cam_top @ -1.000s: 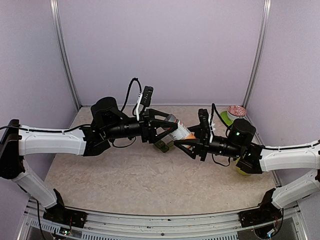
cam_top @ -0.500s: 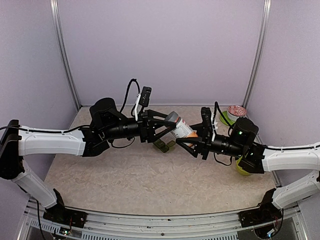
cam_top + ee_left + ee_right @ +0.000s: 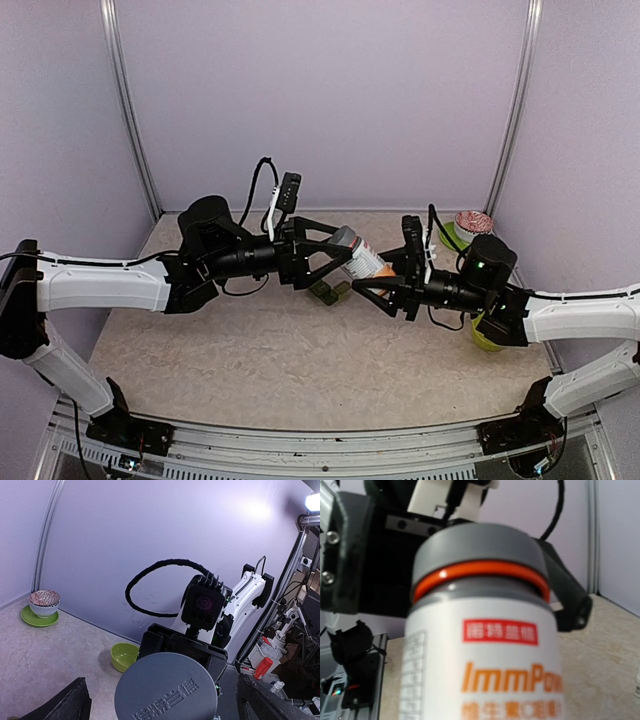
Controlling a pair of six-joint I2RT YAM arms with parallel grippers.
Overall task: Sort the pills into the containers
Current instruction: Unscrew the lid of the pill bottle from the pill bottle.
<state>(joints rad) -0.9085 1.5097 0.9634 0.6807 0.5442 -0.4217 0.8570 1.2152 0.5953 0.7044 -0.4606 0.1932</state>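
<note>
While my right gripper (image 3: 384,284) is clamped on the pill bottle (image 3: 366,261), holding it tilted in the air over the middle of the worktop (image 3: 250,350), my left gripper (image 3: 346,255) stands spread wide around its grey cap (image 3: 167,687). Left fingers (image 3: 65,705) clear the cap on both sides; cap faces my left wrist head-on.
</note>
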